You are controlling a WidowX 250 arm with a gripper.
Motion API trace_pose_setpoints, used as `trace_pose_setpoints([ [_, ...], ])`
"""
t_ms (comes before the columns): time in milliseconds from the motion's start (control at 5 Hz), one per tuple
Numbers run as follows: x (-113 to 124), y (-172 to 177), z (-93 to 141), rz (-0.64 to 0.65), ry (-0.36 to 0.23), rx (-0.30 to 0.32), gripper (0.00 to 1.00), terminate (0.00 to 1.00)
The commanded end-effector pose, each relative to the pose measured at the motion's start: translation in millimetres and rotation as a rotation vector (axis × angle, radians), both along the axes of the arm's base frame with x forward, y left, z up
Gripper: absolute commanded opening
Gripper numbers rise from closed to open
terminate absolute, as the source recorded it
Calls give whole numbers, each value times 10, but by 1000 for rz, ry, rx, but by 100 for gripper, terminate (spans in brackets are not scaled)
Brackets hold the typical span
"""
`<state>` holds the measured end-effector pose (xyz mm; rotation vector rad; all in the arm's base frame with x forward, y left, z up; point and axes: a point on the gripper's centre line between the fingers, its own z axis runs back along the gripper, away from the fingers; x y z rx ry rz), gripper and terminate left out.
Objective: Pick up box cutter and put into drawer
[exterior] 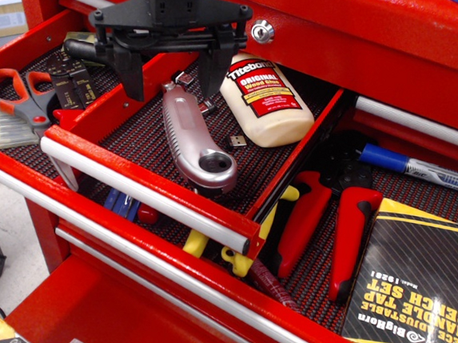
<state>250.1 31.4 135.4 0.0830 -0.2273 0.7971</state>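
The silver-grey box cutter [193,139] lies flat on the black-red mesh liner of the narrow red drawer [136,182], its round-holed wide end toward the silver bar handle. My black gripper [179,72] hovers just above the cutter's narrow back end. Its two fingers [132,73] are spread wide apart and hold nothing. The cutter rests to the left of the glue bottle and is apart from it.
A Titebond glue bottle [265,99] and small metal bits [236,140] share the drawer. Orange-and-grey scissors [17,97] lie at left in the wider drawer, with red-handled pliers [321,220], a blue marker [418,167] and a black-yellow box [416,284] at right.
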Motion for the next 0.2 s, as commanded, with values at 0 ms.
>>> trace_pose_setpoints([
  [0,39,23,65,14,-32,1,100,100],
])
